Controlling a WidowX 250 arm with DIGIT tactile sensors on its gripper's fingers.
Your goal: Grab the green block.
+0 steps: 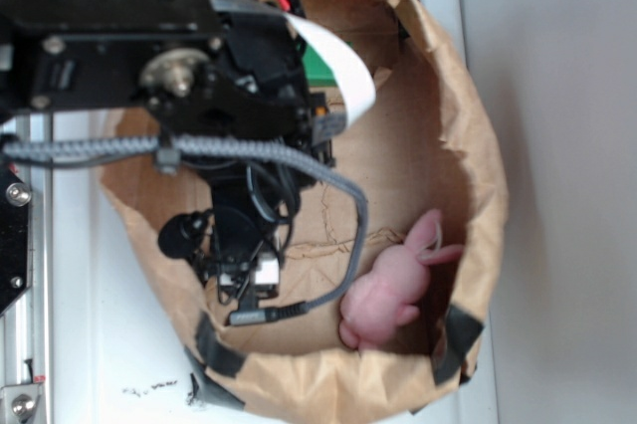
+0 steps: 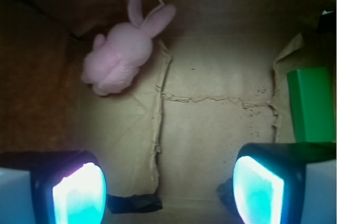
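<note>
The green block (image 2: 311,105) lies flat on the paper floor at the right edge of the wrist view, just beyond my right finger (image 2: 258,192). In the exterior view only a sliver of the green block (image 1: 320,64) shows behind the arm and a white ribbon cable. My gripper (image 2: 168,195) is open, its two glowing pads wide apart over bare paper with nothing between them. In the exterior view the gripper (image 1: 242,283) hangs inside the bag, to the left of the pink plush bunny (image 1: 393,285).
A brown paper bag (image 1: 478,145) with rolled-down walls encloses everything. The bunny (image 2: 124,56) lies in the far left of the wrist view. Black tape patches (image 1: 458,339) mark the bag's rim. The paper floor has torn creases (image 2: 160,103).
</note>
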